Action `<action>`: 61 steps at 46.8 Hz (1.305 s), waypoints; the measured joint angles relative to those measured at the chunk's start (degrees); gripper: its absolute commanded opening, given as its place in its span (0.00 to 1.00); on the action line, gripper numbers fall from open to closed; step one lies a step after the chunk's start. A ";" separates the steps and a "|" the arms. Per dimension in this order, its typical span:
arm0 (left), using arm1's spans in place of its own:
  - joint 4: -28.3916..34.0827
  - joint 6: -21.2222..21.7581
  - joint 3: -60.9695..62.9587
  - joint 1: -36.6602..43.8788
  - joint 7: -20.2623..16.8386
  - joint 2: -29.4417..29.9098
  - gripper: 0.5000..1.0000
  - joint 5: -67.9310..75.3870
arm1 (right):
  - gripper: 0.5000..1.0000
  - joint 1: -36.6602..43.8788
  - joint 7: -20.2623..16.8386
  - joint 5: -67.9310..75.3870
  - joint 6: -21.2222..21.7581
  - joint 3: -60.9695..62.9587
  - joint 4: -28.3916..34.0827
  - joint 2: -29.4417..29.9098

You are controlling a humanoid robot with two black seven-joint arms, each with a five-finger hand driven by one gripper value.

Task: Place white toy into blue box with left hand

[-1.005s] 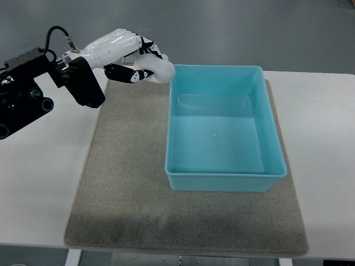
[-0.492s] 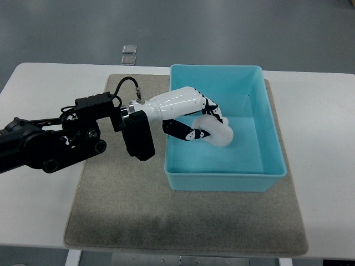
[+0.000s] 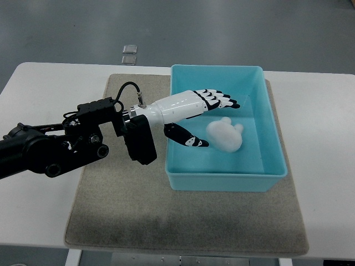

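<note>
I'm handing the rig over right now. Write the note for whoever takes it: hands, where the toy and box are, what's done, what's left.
Left hand: open, fingers spread, holding nothing, over the blue box.
Right hand: not in view.
White toy: lying on the box floor, just right of the hand, apart from the fingers.
Box sits on the grey mat.
Done: toy is in the box and released.
Left: draw the left arm back out over the box's left wall.

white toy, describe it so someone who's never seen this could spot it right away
Find the blue box on the grey mat. Inside it, right of the left hand's spread fingers, lies the white toy: a soft, lumpy white shape, the only loose thing in the box.
</note>
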 measured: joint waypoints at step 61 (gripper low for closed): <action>13.53 -14.29 -2.85 0.92 8.49 10.36 1.00 -113.04 | 0.87 -0.01 0.00 0.00 0.00 0.00 0.00 0.00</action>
